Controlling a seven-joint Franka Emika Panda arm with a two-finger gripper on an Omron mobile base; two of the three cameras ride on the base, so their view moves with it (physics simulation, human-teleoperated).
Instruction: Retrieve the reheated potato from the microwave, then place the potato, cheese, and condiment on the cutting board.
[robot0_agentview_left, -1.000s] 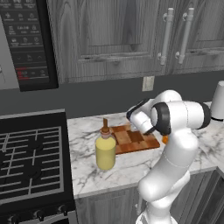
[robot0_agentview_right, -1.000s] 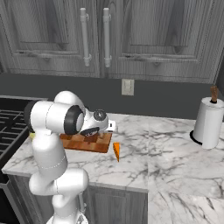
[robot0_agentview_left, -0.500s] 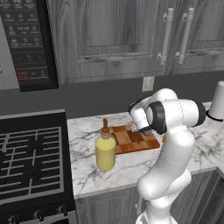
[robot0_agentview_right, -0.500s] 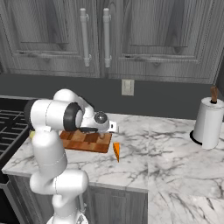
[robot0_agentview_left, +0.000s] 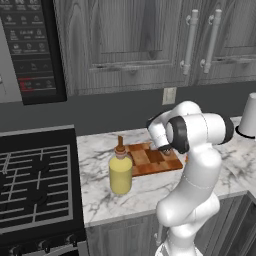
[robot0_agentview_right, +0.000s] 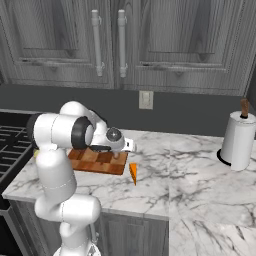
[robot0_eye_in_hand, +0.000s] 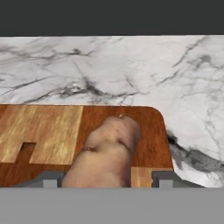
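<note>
In the hand view the brown-tan potato (robot0_eye_in_hand: 109, 148) sits between my fingertips (robot0_eye_in_hand: 50, 179), and my gripper (robot0_eye_in_hand: 107, 180) is open around it just above the right end of the checkered cutting board (robot0_eye_in_hand: 43, 129). From the base views the gripper (robot0_agentview_right: 121, 146) hovers low over the cutting board (robot0_agentview_right: 95, 161), whose far side the arm partly hides. The orange cheese (robot0_agentview_right: 133, 173) wedge lies on the marble right of the board. The pale-yellow condiment (robot0_agentview_left: 120, 172) bottle stands left of the cutting board (robot0_agentview_left: 147, 159). The microwave (robot0_agentview_left: 35, 50) hangs at the upper left.
A black gas stove (robot0_agentview_left: 35, 185) fills the counter's left end. A paper towel roll (robot0_agentview_right: 237, 140) stands at the back right. Grey cabinets (robot0_agentview_right: 125, 40) hang above, and bare marble (robot0_agentview_right: 190, 185) stretches right of the cheese.
The arm has hardly moved, and the hand is still over the cutting board. The bottle and cheese have stayed put.
</note>
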